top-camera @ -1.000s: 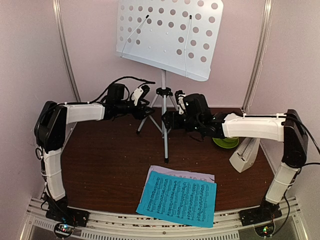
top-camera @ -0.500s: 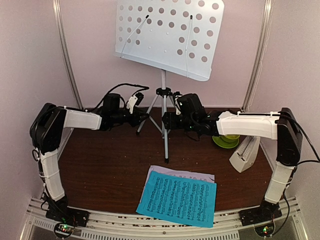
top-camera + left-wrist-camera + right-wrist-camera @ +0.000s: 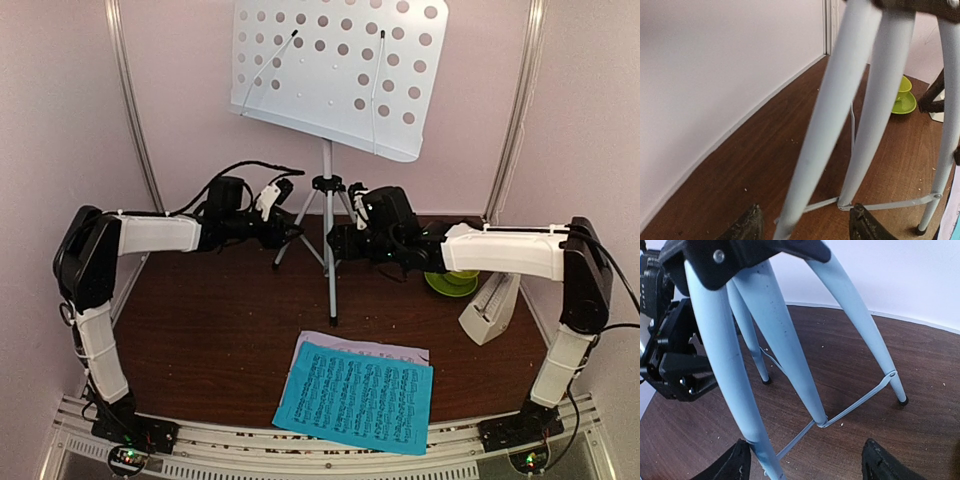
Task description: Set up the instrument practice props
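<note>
Left gripper (image 3: 805, 227) and right gripper (image 3: 807, 462) — both spread wide, empty — flank the tripod legs (image 3: 328, 250). Stand (image 3: 335, 75) appears up; cyan sheet (image 3: 355, 397), lilac sheet (image 3: 400, 353) before the tripod, metronome (image 3: 488, 312) right of it — all unplaced.

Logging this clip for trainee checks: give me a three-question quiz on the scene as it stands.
1. True or false: the cyan sheet rests on the desk.
2. What lies under the cyan sheet? A) lilac sheet B) a book C) nothing
3. Fill in: both arms' jaws are ___ at the tripod legs.
Key: 1 false, the desk holds no sheet and the cyan sheet lies on the table; 2 A; 3 open.
</note>
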